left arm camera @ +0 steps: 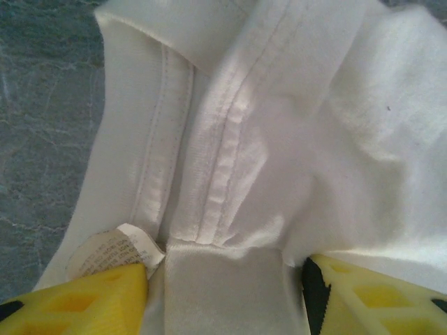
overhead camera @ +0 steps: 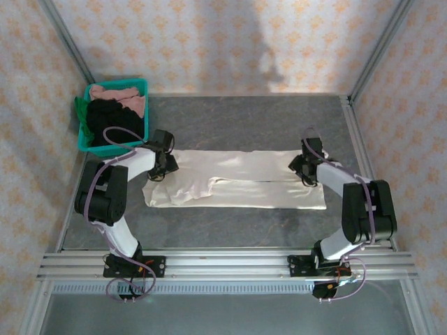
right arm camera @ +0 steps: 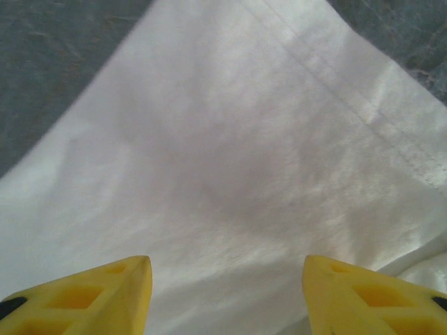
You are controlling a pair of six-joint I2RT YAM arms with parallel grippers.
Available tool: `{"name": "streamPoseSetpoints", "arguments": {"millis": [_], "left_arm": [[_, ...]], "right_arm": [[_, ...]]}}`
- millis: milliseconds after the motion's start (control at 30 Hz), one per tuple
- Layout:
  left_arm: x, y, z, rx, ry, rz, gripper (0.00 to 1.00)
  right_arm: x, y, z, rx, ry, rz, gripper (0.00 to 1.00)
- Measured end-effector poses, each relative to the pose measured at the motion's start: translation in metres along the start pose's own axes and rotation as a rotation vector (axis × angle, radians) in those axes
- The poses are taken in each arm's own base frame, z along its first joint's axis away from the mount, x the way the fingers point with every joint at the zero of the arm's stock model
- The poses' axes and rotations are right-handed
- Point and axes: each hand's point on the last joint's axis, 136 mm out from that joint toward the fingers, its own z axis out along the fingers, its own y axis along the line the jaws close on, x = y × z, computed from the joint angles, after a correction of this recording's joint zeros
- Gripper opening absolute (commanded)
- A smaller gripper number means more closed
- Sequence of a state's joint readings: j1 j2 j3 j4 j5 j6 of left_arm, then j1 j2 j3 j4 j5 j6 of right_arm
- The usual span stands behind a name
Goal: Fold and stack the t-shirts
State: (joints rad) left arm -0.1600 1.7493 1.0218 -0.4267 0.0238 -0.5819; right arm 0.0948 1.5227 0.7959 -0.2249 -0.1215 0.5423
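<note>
A large cream-white t-shirt [overhead camera: 237, 183] lies folded into a long strip across the middle of the grey table [overhead camera: 230, 118]. My left gripper [overhead camera: 166, 167] is at its left end, over the collar [left arm camera: 216, 167] and the care label [left arm camera: 105, 251]. Its yellow fingers [left arm camera: 91, 300] stand apart, open, with cloth bunched in the gap [left arm camera: 225, 279]. My right gripper [overhead camera: 305, 171] is at the shirt's right end, near the hem. It hangs open over flat cloth [right arm camera: 227, 279], gripping nothing. More t-shirts lie in the bin: a pink one [overhead camera: 115, 94], a black one [overhead camera: 115, 115] and a green one [overhead camera: 82, 115].
The teal plastic bin [overhead camera: 87, 145] stands at the table's back left corner, just behind my left arm. Metal frame rails run along the table's right edge [overhead camera: 353, 132] and front edge [overhead camera: 230, 264]. Bare table lies behind and in front of the shirt.
</note>
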Motion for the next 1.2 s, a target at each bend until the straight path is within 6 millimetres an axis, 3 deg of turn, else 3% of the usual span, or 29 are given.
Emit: {"name": "streamPoseSetpoints", "arguments": {"millis": [67, 133, 200, 300, 400, 600, 733, 967, 1200], "left_arm": [[-0.004, -0.007, -0.008, -0.002, -0.001, 0.02, 0.63], [-0.019, -0.024, -0.021, 0.019, -0.03, 0.036, 0.64], [-0.042, -0.045, -0.033, 0.058, -0.077, 0.05, 0.64], [-0.068, -0.066, -0.037, 0.086, -0.119, 0.063, 0.63], [-0.072, -0.068, -0.018, 0.065, -0.097, 0.075, 0.63], [-0.049, -0.04, 0.026, -0.023, 0.016, 0.092, 0.58], [-0.051, -0.037, 0.026, -0.019, 0.012, 0.088, 0.58], [-0.051, -0.034, 0.026, -0.003, 0.0, 0.075, 0.57], [-0.051, -0.035, 0.024, 0.011, 0.003, 0.07, 0.58]], "right_arm": [[-0.007, 0.01, -0.002, -0.023, -0.001, -0.008, 0.6], [-0.017, 0.024, 0.001, -0.04, 0.005, -0.023, 0.58], [-0.029, 0.042, 0.013, -0.061, 0.016, -0.045, 0.57], [-0.03, 0.05, 0.034, -0.05, 0.05, -0.061, 0.55], [-0.025, 0.038, 0.049, 0.008, 0.082, -0.06, 0.54], [-0.039, 0.022, 0.048, 0.042, 0.07, -0.02, 0.55], [-0.045, 0.011, 0.046, 0.082, 0.07, -0.008, 0.54], [-0.071, -0.036, 0.043, 0.057, 0.065, 0.19, 0.51], [-0.068, -0.047, 0.028, 0.048, 0.048, 0.235, 0.55]]}}
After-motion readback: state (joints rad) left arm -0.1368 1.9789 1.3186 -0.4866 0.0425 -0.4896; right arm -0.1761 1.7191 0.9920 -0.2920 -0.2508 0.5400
